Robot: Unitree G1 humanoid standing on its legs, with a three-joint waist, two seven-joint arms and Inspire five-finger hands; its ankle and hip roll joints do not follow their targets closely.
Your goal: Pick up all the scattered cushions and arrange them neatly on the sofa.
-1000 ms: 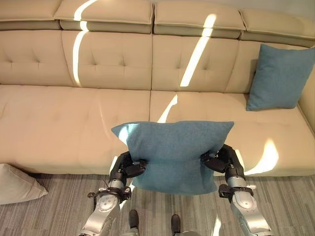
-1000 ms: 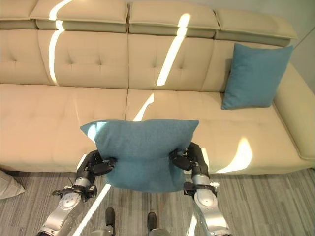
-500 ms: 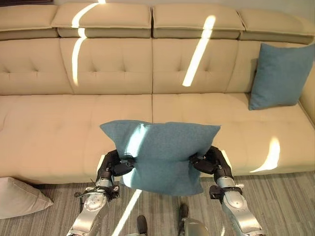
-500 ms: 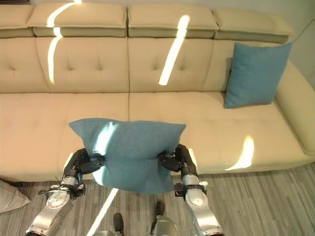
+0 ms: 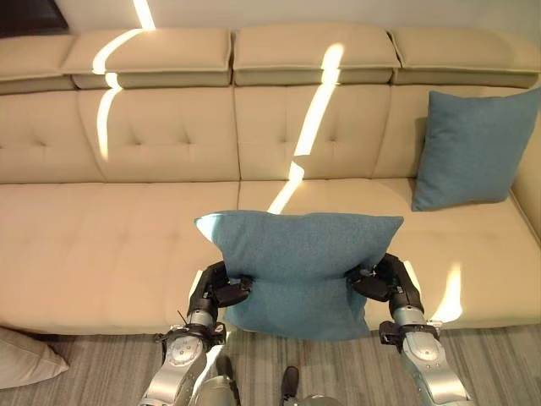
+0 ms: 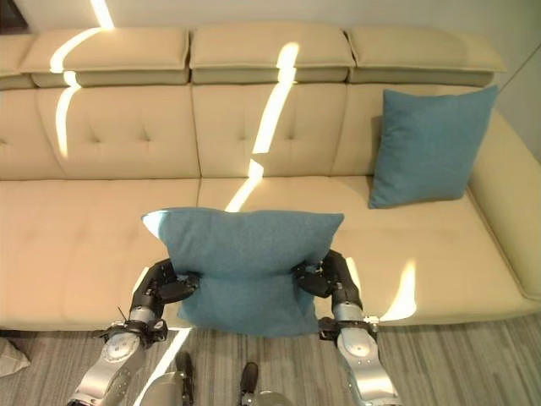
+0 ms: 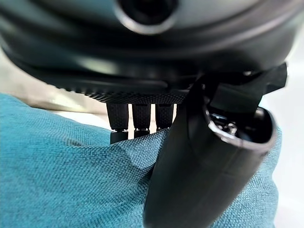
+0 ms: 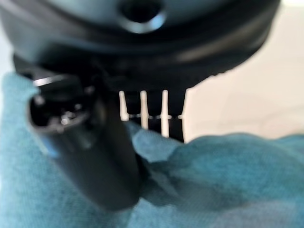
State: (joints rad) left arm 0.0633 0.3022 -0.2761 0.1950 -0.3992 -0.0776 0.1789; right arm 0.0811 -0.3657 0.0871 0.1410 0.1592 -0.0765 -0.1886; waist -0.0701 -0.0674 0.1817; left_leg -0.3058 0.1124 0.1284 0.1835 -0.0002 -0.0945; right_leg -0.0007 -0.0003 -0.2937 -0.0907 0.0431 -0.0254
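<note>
I hold a teal cushion [image 5: 300, 266] upright in front of me, over the front edge of the beige sofa [image 5: 110, 237]. My left hand [image 5: 221, 288] is shut on its left side and my right hand [image 5: 382, 281] is shut on its right side. In the left wrist view the thumb [image 7: 199, 166] presses into the teal cushion [image 7: 71, 180]; in the right wrist view the thumb [image 8: 90, 152] pinches the teal cushion [image 8: 213, 180] too. A second teal cushion [image 5: 473, 148] leans upright against the backrest at the sofa's right end.
A pale cushion [image 5: 25, 359] lies on the grey striped floor [image 6: 456, 364] at the lower left, beside the sofa's front. The sofa's left and middle seats [image 6: 76, 228] are bare, with bright streaks of sunlight across them.
The camera has shifted, so the sofa sits differently in the picture. Both hands keep the same hold on the teal cushion, which has moved further over the sofa's seat.
</note>
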